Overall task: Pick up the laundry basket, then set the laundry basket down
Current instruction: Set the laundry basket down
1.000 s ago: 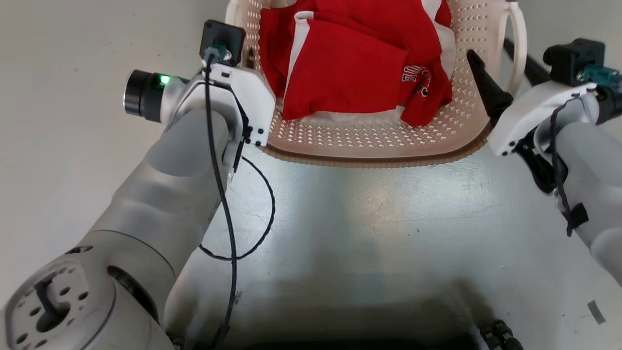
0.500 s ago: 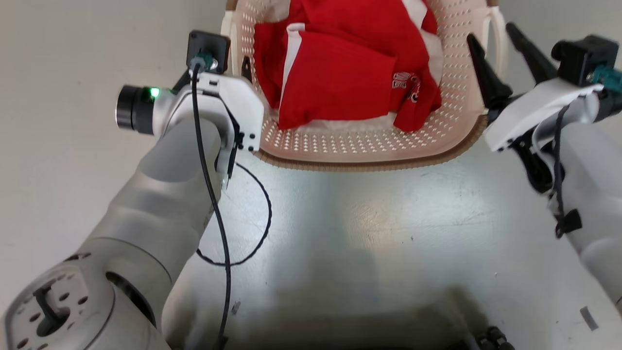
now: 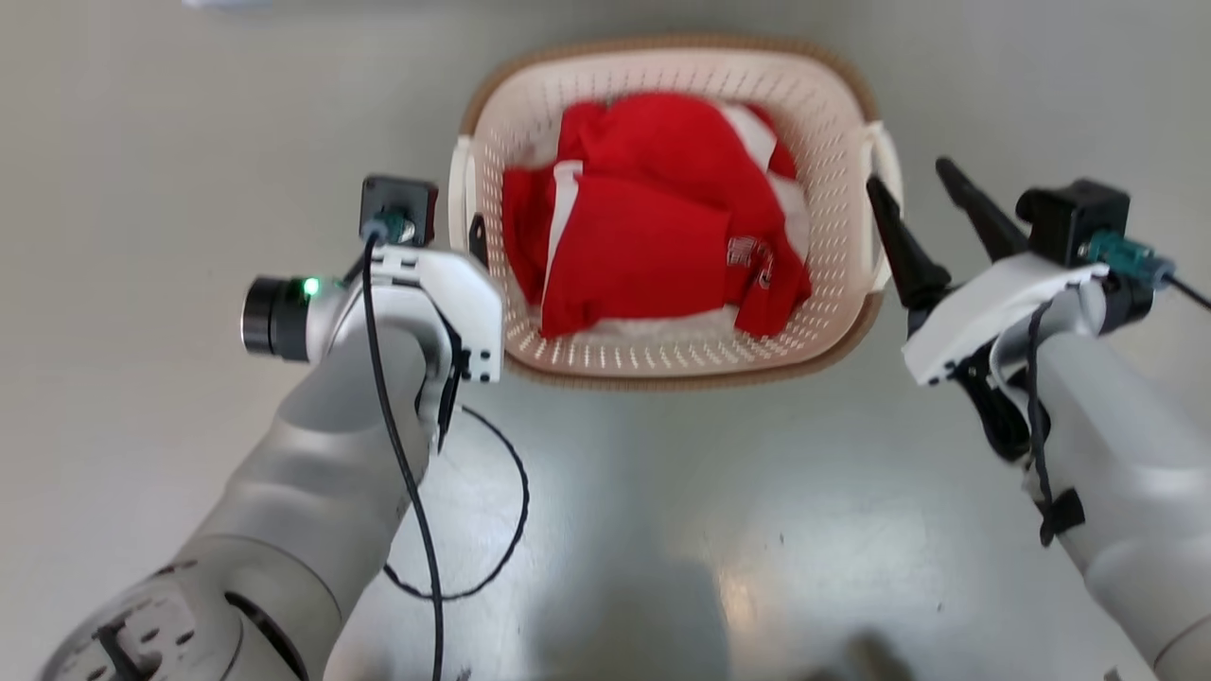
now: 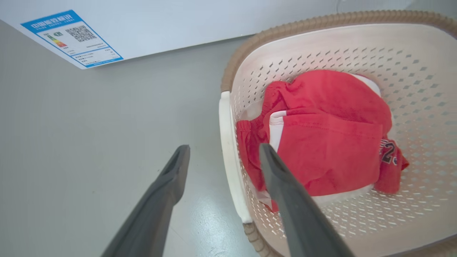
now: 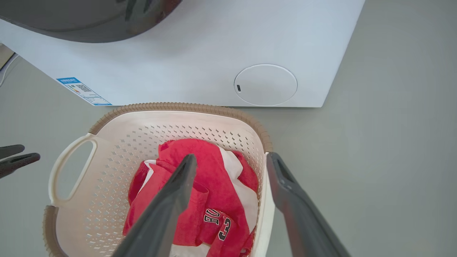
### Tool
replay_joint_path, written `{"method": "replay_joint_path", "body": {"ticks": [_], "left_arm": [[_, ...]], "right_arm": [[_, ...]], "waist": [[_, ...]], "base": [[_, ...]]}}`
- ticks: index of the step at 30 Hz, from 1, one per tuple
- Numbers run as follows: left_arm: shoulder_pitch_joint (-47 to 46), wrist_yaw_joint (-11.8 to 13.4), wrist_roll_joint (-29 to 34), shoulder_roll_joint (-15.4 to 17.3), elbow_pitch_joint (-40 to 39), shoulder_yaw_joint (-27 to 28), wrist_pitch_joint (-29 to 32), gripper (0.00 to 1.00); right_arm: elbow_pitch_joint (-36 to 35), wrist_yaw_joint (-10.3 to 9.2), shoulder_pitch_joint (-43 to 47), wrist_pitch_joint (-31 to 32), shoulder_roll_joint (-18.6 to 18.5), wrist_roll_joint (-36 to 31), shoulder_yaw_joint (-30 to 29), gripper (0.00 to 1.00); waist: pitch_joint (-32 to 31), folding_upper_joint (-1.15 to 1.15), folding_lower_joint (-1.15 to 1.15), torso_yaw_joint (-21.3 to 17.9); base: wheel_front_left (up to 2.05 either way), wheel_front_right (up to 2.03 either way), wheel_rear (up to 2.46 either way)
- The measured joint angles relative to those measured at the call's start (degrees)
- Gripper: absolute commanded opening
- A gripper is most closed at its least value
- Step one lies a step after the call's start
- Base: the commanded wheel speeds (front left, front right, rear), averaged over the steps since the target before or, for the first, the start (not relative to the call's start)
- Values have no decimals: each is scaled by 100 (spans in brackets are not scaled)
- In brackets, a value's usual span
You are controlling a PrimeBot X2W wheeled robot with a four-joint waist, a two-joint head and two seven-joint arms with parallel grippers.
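A: Since you asked where the grabbers sit, nearest the robot it's just grey floor [image 3: 719, 492] with a loose black cable [image 3: 526, 492] looping off the left arm. Then comes the left gripper [image 4: 224, 148], jaws spread wide and holding nothing. One finger is over the floor, the other over the inside of the laundry basket [image 3: 681, 380], with the white left handle [image 4: 230, 171] lined up between them

B: And the other side?

A: Same deal mirrored. The right gripper [image 3: 906, 175] is spread apart too and empty, inner finger over the red clothes [image 3: 643, 246], outer finger out over bare floor, the right handle [image 5: 268, 207] in the gap. Can't tell if any finger actually touches plastic

B: So where's the basket itself?

A: Standing flat on the floor between the two grippers, brown rim all the way round, red and white clothes piled in the bottom. Plenty of open floor off both its sides. Its far rim is close to the front of the white washing machine [image 5: 214, 53], which has a blue label [image 4: 71, 37] low on its corner, so that's the tight edge
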Motion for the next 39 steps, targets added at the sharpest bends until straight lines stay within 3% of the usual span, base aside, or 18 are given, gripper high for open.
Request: {"method": "replay_joint_path", "body": {"ticks": [9, 18, 25, 39], "left_arm": [[645, -156, 234, 229, -504, 568, -53, 100], [2170, -157, 1248, 657, -1801, 1815, -54, 100], [3437, -298, 2026, 912, -2755, 2876, -54, 100], [5442, -499, 3353, 832, -4392, 4727, -54, 100]], "right_arm": [[-264, 0, 673, 1, 47, -559, -668, 100], [-771, 0, 1742, 0, 74, -1371, -1496, 100], [-1262, 0, 2540, 0, 146, -1719, -1900, 100], [-2405, 0, 4107, 1, 170, -2028, -2416, 100]], "waist": [[-1102, 0, 0, -74], [-2351, 0, 0, -185], [-3196, 0, 0, -262], [-4136, 0, 0, -263]], "base": [[0, 0, 0], [0, 0, 0], [0, 0, 0], [0, 0, 0]]}}
